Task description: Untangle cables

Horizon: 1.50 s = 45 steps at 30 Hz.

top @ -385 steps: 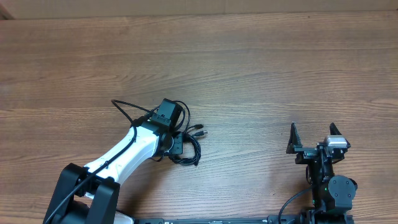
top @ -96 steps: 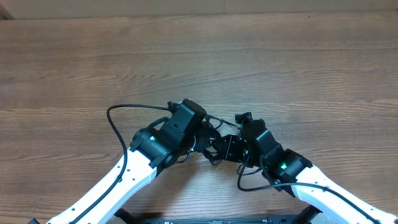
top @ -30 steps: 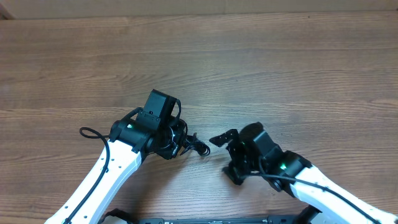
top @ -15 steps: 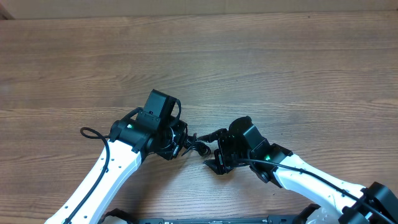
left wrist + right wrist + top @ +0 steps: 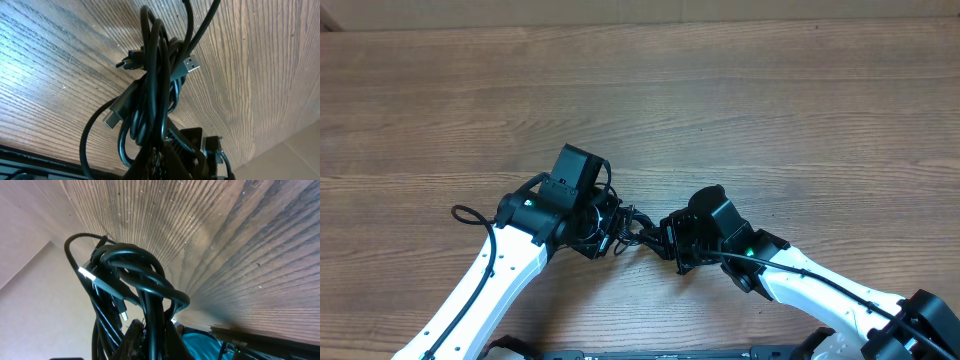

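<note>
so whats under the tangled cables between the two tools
Only bare wooden table shows beneath the cables. Where the left tool and right tool clamp the bundle, their bodies cover it, so anything under those spots is hidden.

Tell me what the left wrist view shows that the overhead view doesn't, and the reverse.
Left wrist only: close detail of the cables, with the cords wound round one another and a silvery flat plug and a grey plug sticking out.
Overhead only: both white arms, with the left pincer and right pincer meeting at the bundle from opposite sides.
Both: one knotted bundle, not separated, over the wooden table.
</note>
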Motion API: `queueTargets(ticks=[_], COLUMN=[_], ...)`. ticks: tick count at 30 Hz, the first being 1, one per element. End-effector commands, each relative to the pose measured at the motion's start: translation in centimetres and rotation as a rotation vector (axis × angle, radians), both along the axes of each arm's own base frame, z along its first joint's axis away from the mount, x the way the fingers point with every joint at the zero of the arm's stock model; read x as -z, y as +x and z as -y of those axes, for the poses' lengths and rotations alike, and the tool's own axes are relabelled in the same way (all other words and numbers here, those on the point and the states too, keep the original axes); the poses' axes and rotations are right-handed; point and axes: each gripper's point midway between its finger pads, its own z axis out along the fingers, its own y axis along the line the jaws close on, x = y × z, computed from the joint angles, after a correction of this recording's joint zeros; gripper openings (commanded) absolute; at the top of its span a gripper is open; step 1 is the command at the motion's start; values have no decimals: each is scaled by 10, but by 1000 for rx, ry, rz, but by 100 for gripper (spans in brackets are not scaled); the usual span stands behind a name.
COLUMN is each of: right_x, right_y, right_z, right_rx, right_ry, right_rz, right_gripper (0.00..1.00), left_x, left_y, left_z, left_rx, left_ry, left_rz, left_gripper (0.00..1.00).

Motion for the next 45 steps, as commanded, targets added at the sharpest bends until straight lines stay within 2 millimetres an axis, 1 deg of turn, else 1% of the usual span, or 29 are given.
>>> queueTargets(ticks=[1,5,6,7,9,10,11,14,16,17,18,19,20,21,22,25,27,31,35,38,40,42,43,45], right_x=[-9,-8,-7,-6,-6,-5,-6,-6,-6,-7,-8,-10,-12,-14,-17,-26,-35,-53,-62,-65,-65,-65,-64,-64], right_y=[1,5,8,10,12,12,12,14,14,15,15,17,20,23,28,37,40,34,28,27,27,27,27,27], right_z=[-8,-5,-3,-2,-1,-1,-1,0,2,3,4,7,10,13,17,28,32,29,24,22,22,22,22,22], right_rx=[-71,-166,-229,-274,-353,-408,-450,-588,-667,-697,-710,-714,-707,-699,-683,-646,-633,-655,-680,-685,-687,-690,-690,-690], right_ry=[9,-47,-92,-120,-162,-187,-203,-261,-281,-284,-282,-277,-273,-268,-257,-212,-149,-21,43,57,56,54,54,53], right_rz=[78,235,341,410,519,589,642,816,903,935,952,963,968,971,973,974,986,1025,1050,1063,1067,1073,1073,1073], right_gripper=[4,4,4,4,4,4,4,4,4,4,4,4,4,4,4,4,4,4,4,4,4,4,4,4], left_x=[-5,-3,-3,-3,-3,-4,-4,-7,-8,-7,-5,-4,-2,-1,0,2,1,0,-1,-2,0,5,6,8], left_y=[4,9,10,12,14,15,16,14,12,12,10,8,4,1,-2,-12,-15,-17,-18,-16,-11,-5,-2,3], left_z=[2,-5,-7,-9,-13,-14,-16,-16,-21,-26,-31,-36,-39,-41,-42,-41,-36,-28,-18,-13,-17,-30,-35,-42], left_rx=[110,259,348,391,484,534,579,711,747,748,745,749,763,780,807,861,896,925,959,978,961,863,817,717], left_ry=[10,89,115,127,151,159,161,128,109,110,114,118,121,123,125,121,103,96,93,104,137,214,240,273], left_rz=[72,167,213,236,285,310,332,394,402,395,381,367,356,349,344,331,342,356,383,405,404,351,329,296], left_gripper=[17,37,54,63,74,78,80,82,81,79,73,64,57,53,52,52,53,54,55,53,53,52,53,57])
